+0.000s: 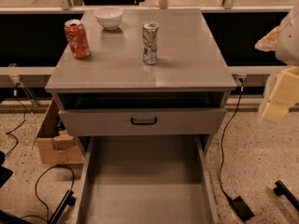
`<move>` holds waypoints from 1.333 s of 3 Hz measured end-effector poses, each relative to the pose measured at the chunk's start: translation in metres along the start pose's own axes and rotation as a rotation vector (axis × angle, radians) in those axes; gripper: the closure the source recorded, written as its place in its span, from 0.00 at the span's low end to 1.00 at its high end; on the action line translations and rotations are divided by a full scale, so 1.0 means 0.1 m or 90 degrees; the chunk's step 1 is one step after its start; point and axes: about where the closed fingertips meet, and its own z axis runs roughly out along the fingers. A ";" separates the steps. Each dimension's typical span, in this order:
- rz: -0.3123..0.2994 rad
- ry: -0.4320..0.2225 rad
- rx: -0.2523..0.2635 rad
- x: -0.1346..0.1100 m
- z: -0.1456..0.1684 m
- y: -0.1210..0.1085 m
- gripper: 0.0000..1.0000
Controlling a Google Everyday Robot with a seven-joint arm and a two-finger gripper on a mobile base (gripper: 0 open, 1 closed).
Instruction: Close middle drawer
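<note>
The grey cabinet (140, 78) stands in the middle of the view. Its middle drawer (145, 181) is pulled far out toward the camera. It is a deep, empty grey tray, and its front and handle are cut off below the frame. Above it, the top drawer (182, 122) with a small black bar handle (144, 121) is slightly out, with a dark gap under the cabinet top. My gripper (276, 107), cream-coloured, hangs at the right edge of the view. It is to the right of the cabinet and apart from it, higher than the top drawer.
On the cabinet top stand an orange soda can (77, 38), a white bowl (108, 17) and a silver can (150, 43). A cardboard box (51, 136) sits on the floor at the left. Cables and a power brick (241, 208) lie on the floor.
</note>
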 end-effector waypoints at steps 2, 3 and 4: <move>0.006 0.004 0.009 -0.03 0.11 0.05 0.00; 0.017 -0.006 0.028 -0.10 0.29 0.26 0.00; 0.047 -0.034 0.029 -0.07 0.74 0.57 0.00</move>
